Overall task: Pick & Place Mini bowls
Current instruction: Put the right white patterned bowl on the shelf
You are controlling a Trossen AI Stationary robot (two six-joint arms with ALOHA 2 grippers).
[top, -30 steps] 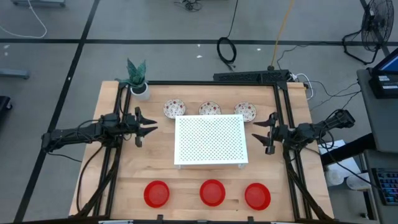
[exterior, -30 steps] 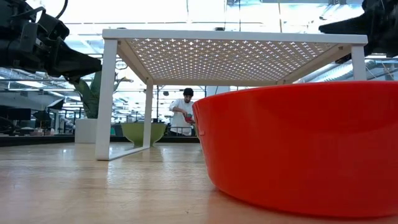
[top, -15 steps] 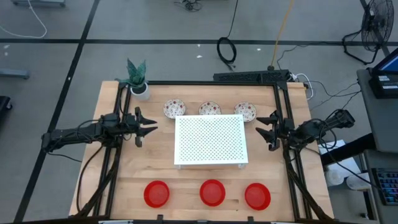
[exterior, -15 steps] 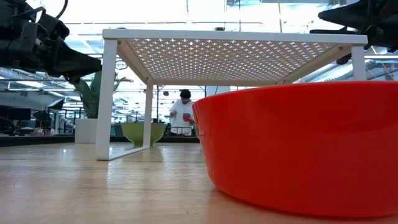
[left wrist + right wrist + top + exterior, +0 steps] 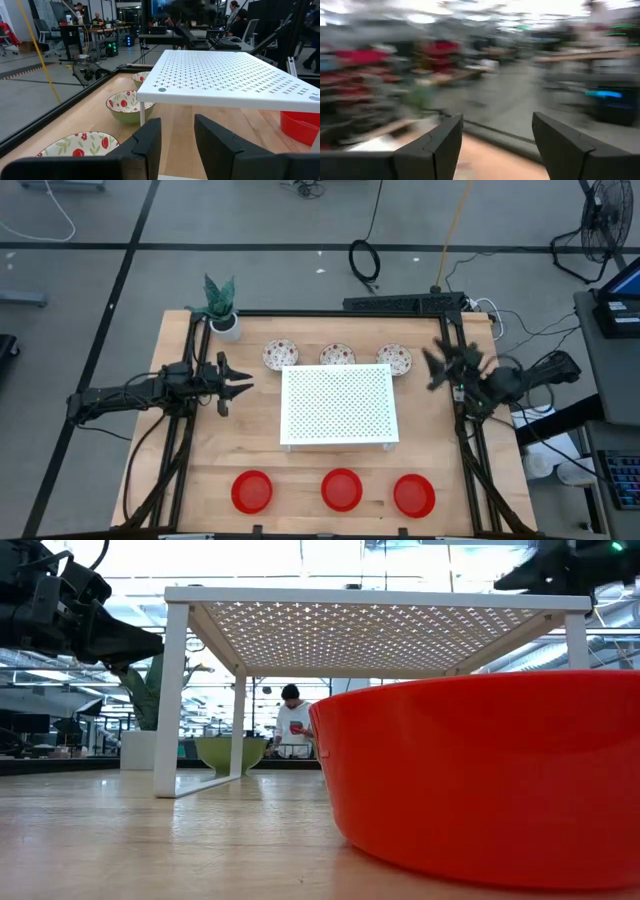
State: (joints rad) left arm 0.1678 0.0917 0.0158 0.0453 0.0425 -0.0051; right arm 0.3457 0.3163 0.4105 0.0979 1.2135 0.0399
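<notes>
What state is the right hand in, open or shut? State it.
Open. The right hand shows its two fingers spread wide with nothing between them, off the white perforated board's right edge.

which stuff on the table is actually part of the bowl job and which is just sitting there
Part of the job:
- three patterned mini bowls along the far side of the board
- three red mini bowls along the near edge
- right gripper, open, near the patterned row

Just there:
- white perforated board
- potted plant
- left gripper, open, waiting
</notes>
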